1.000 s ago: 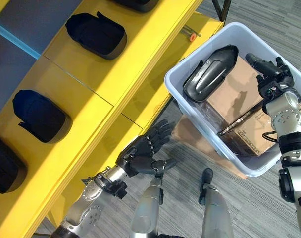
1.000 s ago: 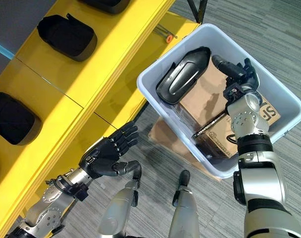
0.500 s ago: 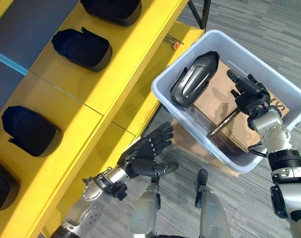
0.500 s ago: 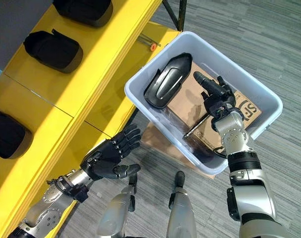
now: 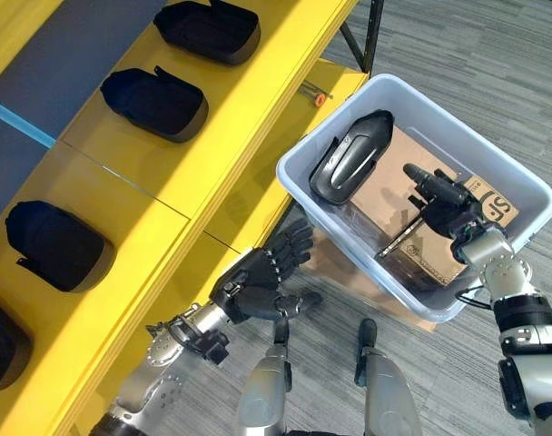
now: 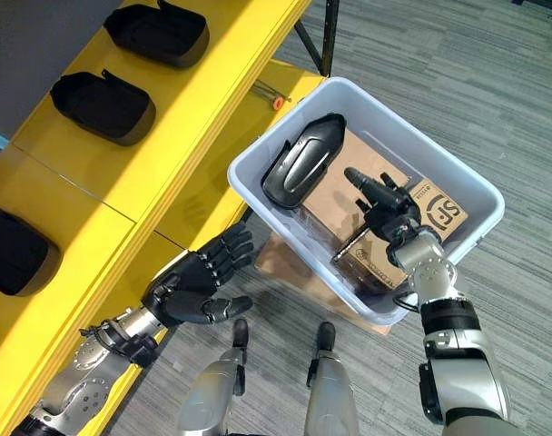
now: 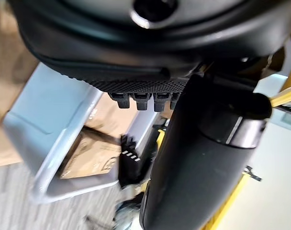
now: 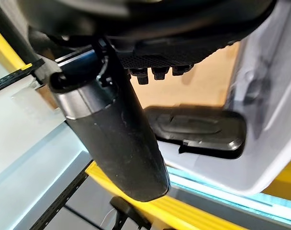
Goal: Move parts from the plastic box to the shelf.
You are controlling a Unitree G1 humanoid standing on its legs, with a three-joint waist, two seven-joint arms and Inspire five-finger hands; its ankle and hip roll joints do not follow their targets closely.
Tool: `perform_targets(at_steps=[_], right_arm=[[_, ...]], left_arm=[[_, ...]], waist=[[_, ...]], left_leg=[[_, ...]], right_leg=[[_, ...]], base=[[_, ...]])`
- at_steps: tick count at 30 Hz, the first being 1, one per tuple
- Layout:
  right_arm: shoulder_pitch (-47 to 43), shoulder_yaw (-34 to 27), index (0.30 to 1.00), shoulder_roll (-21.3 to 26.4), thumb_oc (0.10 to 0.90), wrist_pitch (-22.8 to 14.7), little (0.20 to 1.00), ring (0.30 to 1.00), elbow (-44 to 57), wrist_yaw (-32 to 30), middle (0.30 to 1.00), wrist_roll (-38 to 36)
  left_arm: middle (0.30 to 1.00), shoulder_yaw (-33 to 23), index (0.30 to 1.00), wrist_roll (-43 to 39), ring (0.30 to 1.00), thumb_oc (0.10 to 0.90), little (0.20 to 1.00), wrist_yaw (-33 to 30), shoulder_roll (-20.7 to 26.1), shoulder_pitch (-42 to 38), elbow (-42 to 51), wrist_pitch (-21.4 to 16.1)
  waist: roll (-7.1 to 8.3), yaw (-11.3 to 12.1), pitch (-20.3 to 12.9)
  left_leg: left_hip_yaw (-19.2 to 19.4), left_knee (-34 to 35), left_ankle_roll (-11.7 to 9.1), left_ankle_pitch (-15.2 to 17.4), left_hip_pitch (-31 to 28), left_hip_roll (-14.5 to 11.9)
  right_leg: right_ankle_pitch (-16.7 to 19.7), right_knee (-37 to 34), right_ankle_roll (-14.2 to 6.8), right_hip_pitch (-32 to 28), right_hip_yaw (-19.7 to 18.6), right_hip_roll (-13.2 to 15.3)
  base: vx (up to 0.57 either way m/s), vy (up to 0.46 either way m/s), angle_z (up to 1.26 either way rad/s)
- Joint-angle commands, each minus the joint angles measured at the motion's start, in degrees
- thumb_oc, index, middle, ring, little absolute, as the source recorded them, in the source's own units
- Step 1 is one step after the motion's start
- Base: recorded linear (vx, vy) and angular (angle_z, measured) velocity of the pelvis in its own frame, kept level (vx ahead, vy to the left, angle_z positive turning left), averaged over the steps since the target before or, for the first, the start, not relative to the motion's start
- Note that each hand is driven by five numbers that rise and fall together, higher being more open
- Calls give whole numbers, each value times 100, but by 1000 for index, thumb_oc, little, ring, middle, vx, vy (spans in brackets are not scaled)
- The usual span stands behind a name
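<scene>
The right hand (image 5: 447, 207) is held over the right part of the plastic box (image 5: 305, 153), with its fingers stretched out straight and nothing gripped in them. Under it, a brown cardboard box (image 5: 408, 177) is seen inside the plastic box, with a thin dark rod (image 5: 401, 240) lying near the hand. A black part (image 5: 350, 163) is lying in the far left corner of the plastic box, well apart from the hand. The left hand (image 5: 256, 284) is held open and empty, low beside the yellow shelf (image 5: 149, 195). Four more black parts (image 5: 155, 104) are lined up on the shelf at the left.
</scene>
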State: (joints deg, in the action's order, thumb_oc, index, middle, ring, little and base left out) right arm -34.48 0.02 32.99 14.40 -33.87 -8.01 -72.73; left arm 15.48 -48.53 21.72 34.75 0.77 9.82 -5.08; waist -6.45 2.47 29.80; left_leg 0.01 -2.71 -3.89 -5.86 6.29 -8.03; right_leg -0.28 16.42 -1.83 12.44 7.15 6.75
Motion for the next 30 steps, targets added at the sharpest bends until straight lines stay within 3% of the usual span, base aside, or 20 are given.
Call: perform_targets(at_steps=[1,3,5,6,8,10,11,13,22,30], right_arm=[[69,-271,1000,17,900,-186,1000,1000,725,467,1000,41],[450,-300,1000,-23,900,-249,1000,1000,1048,396,1000,182],[708,-338,1000,-42,900,-300,1000,1000,1302,382,1000,231],[1061,-381,1000,-41,900,-343,1000,1000,1617,481,1000,300],[1268,-368,1000,-66,900,-361,1000,1000,1836,520,1000,311],[1277,-345,1000,-86,900,-392,1000,1000,1861,499,1000,290],[1169,-239,1000,-138,900,-438,1000,1000,1758,629,1000,348],[1014,-106,1000,-164,900,-416,1000,1000,1704,605,1000,354],[831,40,1000,-201,900,-568,1000,1000,1668,638,1000,168],[710,33,1000,-77,900,-557,1000,1000,1712,591,1000,581]], left_arm=[[1000,24,1000,147,1000,900,1000,254,-302,96,520,-506],[1000,159,1000,142,1000,900,1000,430,-399,-71,355,-452],[1000,218,1000,166,1000,900,1000,512,-452,-143,342,-397],[1000,308,1000,217,1000,900,1000,564,-497,-194,322,-401],[1000,383,1000,220,1000,900,1000,517,-498,-215,334,-476],[1000,397,1000,221,1000,900,1000,459,-488,-224,348,-504],[1000,381,1000,190,1000,900,1000,330,-435,-267,394,-510],[1000,327,1000,250,1000,900,1000,257,-420,-290,409,-472],[1000,173,1000,291,1000,900,1000,301,-311,-478,445,-308],[1000,114,1000,227,1000,900,1000,365,-217,-409,458,-246]], waist=[[296,-271,-838],[297,-503,-887],[280,-624,-894],[249,-736,-883],[213,-725,-855],[214,-689,-832],[267,-541,-786],[330,-390,-779],[411,-211,-719],[457,-165,-674]], left_leg=[[367,-711,5,662,-24,-557],[937,-564,-36,518,-169,-698],[1187,-520,-51,455,-223,-693],[1356,-433,-16,504,-259,-492],[1335,-272,67,532,-199,-158],[1277,-211,87,503,-139,-45],[975,-154,109,441,65,183],[664,-230,149,461,235,320],[704,44,319,569,105,430],[807,60,486,698,-14,561]], right_leg=[[-1026,263,347,-431,-58,-185],[-1033,275,379,-507,146,-204],[-1025,256,388,-557,224,-206],[-991,166,352,-640,301,-201],[-890,-36,275,-726,325,-220],[-848,-139,253,-777,312,-242],[-762,-383,227,-881,209,-303],[-700,-519,231,-896,114,-354],[-620,-576,146,-698,259,-391],[-539,-556,81,-664,206,-369]], base=[[-2,-126,11],[-18,-78,32],[-14,-9,69],[7,27,90],[32,37,74],[33,16,11],[55,12,-5],[60,17,-12],[39,34,-12],[71,44,3]])
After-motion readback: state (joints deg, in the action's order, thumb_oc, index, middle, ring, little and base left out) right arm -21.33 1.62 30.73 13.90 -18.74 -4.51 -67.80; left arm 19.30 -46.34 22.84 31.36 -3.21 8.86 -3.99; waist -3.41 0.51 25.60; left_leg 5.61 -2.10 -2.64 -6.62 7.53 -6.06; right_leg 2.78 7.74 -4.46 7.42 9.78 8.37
